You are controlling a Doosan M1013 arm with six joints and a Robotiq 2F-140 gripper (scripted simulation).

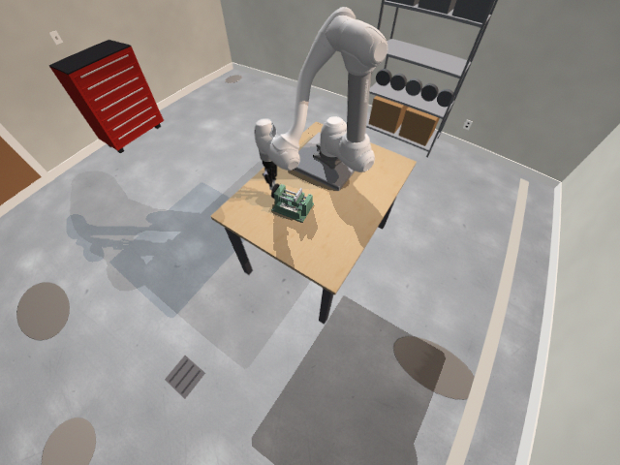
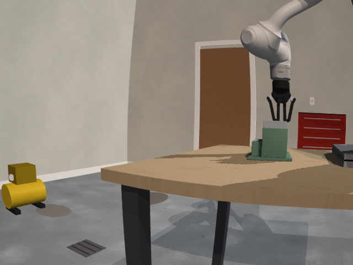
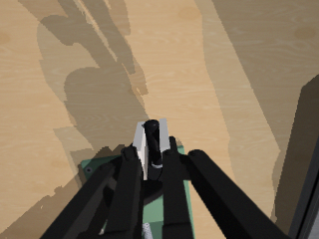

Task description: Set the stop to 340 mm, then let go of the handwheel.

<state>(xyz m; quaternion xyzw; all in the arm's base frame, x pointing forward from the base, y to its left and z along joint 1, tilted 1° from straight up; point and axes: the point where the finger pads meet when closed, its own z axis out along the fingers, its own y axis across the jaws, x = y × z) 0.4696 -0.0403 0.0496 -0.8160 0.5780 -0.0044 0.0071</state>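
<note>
The green stop fixture [image 1: 290,202] sits on the wooden table, left of the arm's base; it also shows in the exterior view [image 2: 271,142]. Its black handwheel handle [image 3: 153,141] sticks up at the fixture's end, over the dark wheel disc. My gripper [image 3: 154,130] comes down from above and its two grey finger pads are shut on that handle. In the top view the gripper [image 1: 271,181] stands at the fixture's left end. In the exterior view the fingers [image 2: 281,118] reach down behind the fixture's top. The stop's scale is not readable.
A dark grey block [image 2: 343,155] with the arm's base lies on the table right of the fixture. A red tool cabinet [image 1: 108,95] and a metal shelf [image 1: 425,75] stand off the table. A yellow tank [image 2: 22,191] sits on the floor.
</note>
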